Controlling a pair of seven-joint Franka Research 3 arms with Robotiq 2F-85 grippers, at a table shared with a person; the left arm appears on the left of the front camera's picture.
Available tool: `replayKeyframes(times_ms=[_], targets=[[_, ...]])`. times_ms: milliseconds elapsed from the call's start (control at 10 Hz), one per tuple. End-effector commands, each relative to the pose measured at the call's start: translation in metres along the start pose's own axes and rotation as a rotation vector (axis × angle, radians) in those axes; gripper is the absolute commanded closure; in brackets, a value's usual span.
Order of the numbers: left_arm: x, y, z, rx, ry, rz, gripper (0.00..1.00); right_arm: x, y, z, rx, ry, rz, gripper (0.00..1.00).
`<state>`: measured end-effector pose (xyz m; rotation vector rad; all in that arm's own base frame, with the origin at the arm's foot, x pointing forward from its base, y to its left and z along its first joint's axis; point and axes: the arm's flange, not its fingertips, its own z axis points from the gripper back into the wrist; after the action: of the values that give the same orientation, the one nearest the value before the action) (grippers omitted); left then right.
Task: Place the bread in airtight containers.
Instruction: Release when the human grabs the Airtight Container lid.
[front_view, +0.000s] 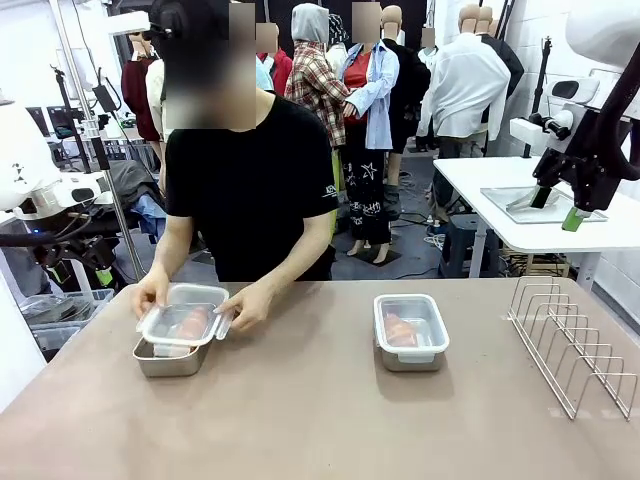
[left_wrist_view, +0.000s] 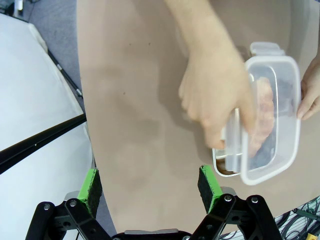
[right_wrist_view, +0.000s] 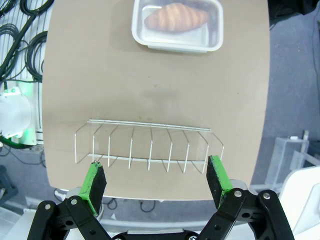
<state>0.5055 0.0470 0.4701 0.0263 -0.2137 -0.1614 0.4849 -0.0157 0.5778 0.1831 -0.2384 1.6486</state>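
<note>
a clear lid (front_view: 183, 322) is held by a person's two hands (front_view: 248, 304) over the left tin (front_view: 170, 357) on the worktop (front_view: 300, 420), a croissant (front_view: 192, 322) being seen through it. the right tin (front_view: 410, 330) is lidded, with a croissant (right_wrist_view: 176, 17) inside. a wire rack (front_view: 572, 345) stands at the right. the left gripper (left_wrist_view: 150, 187) and right gripper (right_wrist_view: 157, 182) are raised, fingers apart, nothing held.
</note>
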Motion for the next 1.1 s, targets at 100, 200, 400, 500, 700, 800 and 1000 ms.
replayKeyframes(times_ms=[100, 200, 400, 500, 700, 800, 1000], targets=[[-0.0017, 0.0010, 0.0014, 0.025, 0.004, 0.007, 0.00, 0.0006, -0.0027, 0.0001, 0.004, 0.007, -0.003, 0.00], [-0.0017, 0.0010, 0.0014, 0.025, 0.004, 0.007, 0.00, 0.0006, -0.0027, 0.0001, 0.004, 0.007, -0.003, 0.00], [-0.0017, 0.0010, 0.0014, 0.025, 0.004, 0.007, 0.00, 0.0006, -0.0027, 0.0001, 0.004, 0.007, -0.003, 0.00], [-0.0017, 0.0010, 0.0014, 0.025, 0.004, 0.007, 0.00, 0.0006, -0.0027, 0.0001, 0.004, 0.007, -0.003, 0.00], [-0.0017, 0.0010, 0.0014, 0.025, 0.004, 0.007, 0.00, 0.0006, -0.0027, 0.0001, 0.004, 0.007, -0.003, 0.00], [-0.0017, 0.0010, 0.0014, 0.025, 0.004, 0.007, 0.00, 0.0006, -0.0027, 0.0001, 0.004, 0.007, -0.003, 0.00], [-0.0017, 0.0010, 0.0014, 0.025, 0.004, 0.007, 0.00, 0.0006, -0.0027, 0.0001, 0.004, 0.007, -0.003, 0.00]])
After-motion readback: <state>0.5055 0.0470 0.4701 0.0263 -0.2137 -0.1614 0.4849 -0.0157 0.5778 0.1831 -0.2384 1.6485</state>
